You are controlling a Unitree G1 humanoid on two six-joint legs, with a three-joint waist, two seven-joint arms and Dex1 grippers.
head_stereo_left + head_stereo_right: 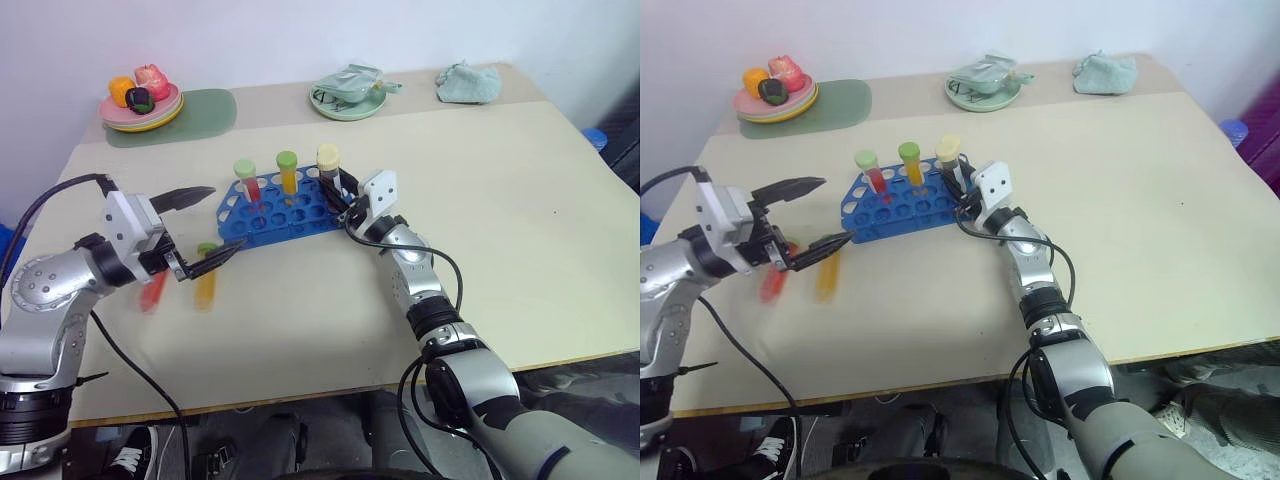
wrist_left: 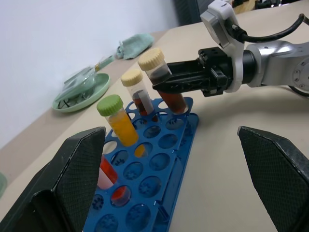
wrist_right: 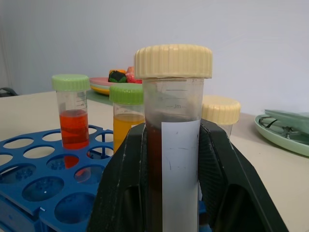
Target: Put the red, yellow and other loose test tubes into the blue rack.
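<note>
Left eye view: blue rack (image 1: pixel 280 208) sits centre frame, holding the red tube (image 1: pixel 247 183) and yellow tube (image 1: pixel 288 172).

Left wrist view: left gripper (image 2: pixel 183 169) stands wide, empty.

Right wrist view: right gripper (image 3: pixel 176 193) clamps the cream-capped brown tube (image 3: pixel 175 125) upright.

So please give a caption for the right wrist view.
Right gripper holds cream-capped brown tube beside blue plastic rack.

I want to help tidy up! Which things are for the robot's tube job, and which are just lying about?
For the job: blue rack; brown tube in the right gripper; racked red tube; racked yellow tube; loose red tube; loose yellow tube.

Just lying about: fruit plate; green mat; green dish; cloth.
</note>
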